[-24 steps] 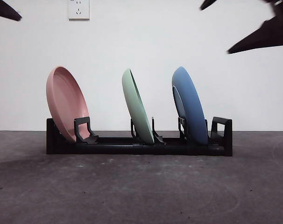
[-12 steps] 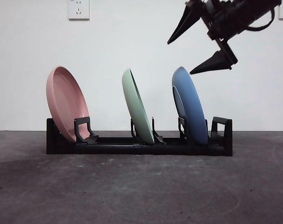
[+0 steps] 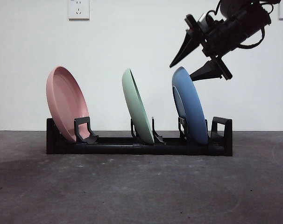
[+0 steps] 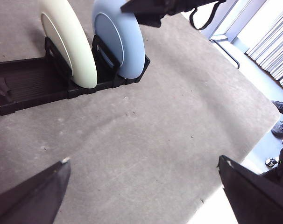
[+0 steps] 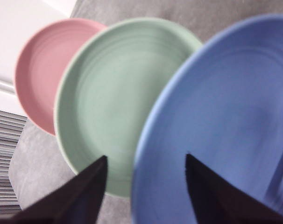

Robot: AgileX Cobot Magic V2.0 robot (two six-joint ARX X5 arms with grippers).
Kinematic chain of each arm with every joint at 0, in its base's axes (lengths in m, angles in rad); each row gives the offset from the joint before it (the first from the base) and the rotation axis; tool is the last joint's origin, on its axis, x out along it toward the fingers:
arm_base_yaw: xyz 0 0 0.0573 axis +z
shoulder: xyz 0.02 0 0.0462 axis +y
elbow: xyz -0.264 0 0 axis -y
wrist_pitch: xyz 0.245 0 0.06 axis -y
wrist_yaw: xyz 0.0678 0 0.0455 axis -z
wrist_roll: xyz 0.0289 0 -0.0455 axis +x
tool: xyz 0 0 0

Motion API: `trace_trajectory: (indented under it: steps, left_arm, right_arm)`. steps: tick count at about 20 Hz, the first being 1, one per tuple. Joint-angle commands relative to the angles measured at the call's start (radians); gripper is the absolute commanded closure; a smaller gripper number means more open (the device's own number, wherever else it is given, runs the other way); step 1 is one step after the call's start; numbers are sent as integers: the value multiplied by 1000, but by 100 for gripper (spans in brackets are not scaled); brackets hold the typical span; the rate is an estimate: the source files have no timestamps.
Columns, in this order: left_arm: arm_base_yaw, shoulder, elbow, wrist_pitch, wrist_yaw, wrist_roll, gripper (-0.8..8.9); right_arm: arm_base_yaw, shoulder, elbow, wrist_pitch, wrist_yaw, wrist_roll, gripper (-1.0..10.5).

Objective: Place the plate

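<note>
Black dish rack [image 3: 139,143] holds three upright plates. The blue plate [image 3: 189,105] stands in the end slot, its top rim between the spread jaws of the right gripper [image 3: 194,70], ungrasped. Only the right wrist view shows the green plate [image 5: 116,100] and pink plate [image 5: 41,65] face-on beyond the jaws. The left gripper [image 4: 144,179] hangs apart, jaws released.

Three plates standing on edge in a black rack [image 3: 221,128] on a dark table [image 3: 141,191]: pink plate [image 3: 64,102], green plate [image 3: 137,106], blue plate [image 3: 190,105]. Right gripper [image 3: 181,70] reaching in from the upper right, jaws spread, straddling the blue plate's top rim. White wall behind, wall socket [image 3: 78,8] up high.
</note>
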Motion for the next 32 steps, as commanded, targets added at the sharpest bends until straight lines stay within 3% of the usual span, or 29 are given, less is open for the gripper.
trace_trajectory:
  steps: [1, 4, 13, 21, 24, 28, 32]
  left_arm:
    - [-3, 2, 25, 11, 3, -1, 314]
    - [-3, 2, 25, 11, 3, -1, 314]
    - [-3, 2, 25, 11, 2, 3, 314]
    - [-3, 2, 25, 11, 2, 3, 314]
    - [-4, 2, 25, 11, 2, 3, 314]
    - [-4, 3, 25, 10, 2, 3, 314]
    - [-4, 4, 25, 11, 2, 3, 314]
  right_arm:
    - [8, 18, 23, 14, 5, 2, 827]
    - [8, 18, 23, 13, 5, 2, 936]
    - [8, -35, 26, 15, -9, 64, 936]
    - [8, -229, 26, -23, -39, 103, 936]
    - [9, -333, 26, -117, -34, 23, 936]
    - [34, -479, 21, -358, 35, -172, 936]
    - [94, -632, -78, -453, 47, -336, 936]
